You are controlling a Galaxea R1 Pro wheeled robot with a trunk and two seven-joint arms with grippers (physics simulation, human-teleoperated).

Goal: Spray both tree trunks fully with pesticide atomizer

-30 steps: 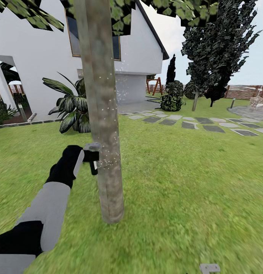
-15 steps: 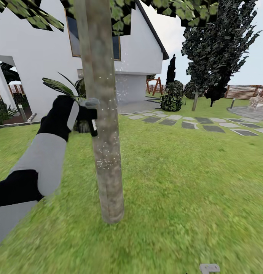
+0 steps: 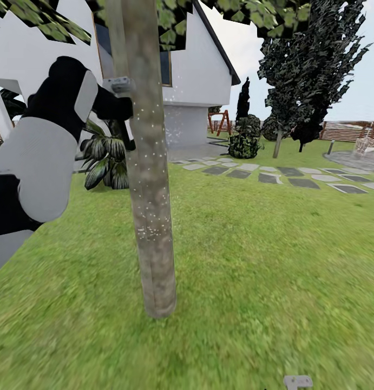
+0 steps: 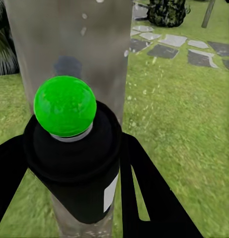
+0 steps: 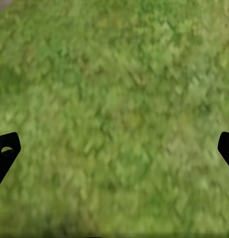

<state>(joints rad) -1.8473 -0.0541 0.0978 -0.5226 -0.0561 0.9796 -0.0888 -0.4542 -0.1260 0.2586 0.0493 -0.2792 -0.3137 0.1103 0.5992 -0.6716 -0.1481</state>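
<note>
A thick grey-brown tree trunk [image 3: 149,206] stands close in front of me on the lawn, dotted with white spray specks along its middle. My left gripper [image 3: 123,105] is raised high against the trunk's left side. It is shut on the pesticide atomizer [image 4: 69,148], a black bottle with a round green top [image 4: 64,105] that points at the bark just ahead. Over bare grass, my right gripper [image 5: 114,148] is open, its two black fingertips [image 5: 5,148] wide apart with nothing between them.
A white house [image 3: 197,76] and a palm-like plant [image 3: 105,157] stand behind the trunk. Stepping stones [image 3: 295,179] cross the lawn at the right, past dark conifers [image 3: 306,65] and a slat fence [image 3: 343,130]. Open grass [image 3: 262,271] lies to the right.
My left arm has risen up along the trunk with the atomizer, from low on the trunk to near the top of the view. More specks dot the bark.
</note>
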